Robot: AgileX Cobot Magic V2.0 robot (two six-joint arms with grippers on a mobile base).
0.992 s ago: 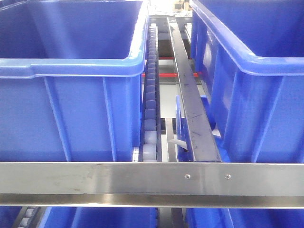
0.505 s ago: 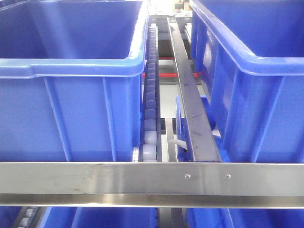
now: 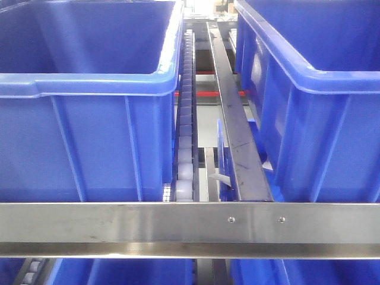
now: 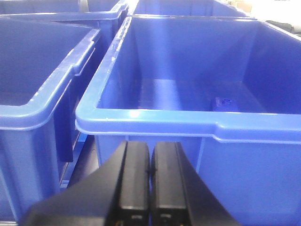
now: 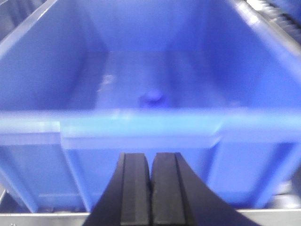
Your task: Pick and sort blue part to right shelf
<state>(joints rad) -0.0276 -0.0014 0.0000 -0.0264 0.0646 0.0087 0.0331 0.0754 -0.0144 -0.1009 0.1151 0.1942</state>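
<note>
Nearest in the front view, the right shelf's steel rail (image 3: 119,228) spans the frame; behind it two deep blue bins (image 3: 89,119) flank a roller track (image 3: 185,136). The left claw (image 4: 149,188) and right claw (image 5: 151,193) are both closed, empty, before bin rims. A small blue part (image 5: 151,98) lies on the bin floor in the blurred right wrist view; another (image 4: 223,101) sits right of centre, just behind the near rim, in the left wrist view.

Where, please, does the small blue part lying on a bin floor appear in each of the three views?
Front view: not visible; only bin walls and the flat brushed-steel front rail show.
Left wrist view: the small blue part lies on the bin floor, right of centre.
Right wrist view: a blurred blue part lies mid-floor; same one, cannot tell.
Shared landmark: large deep blue plastic bins.
</note>
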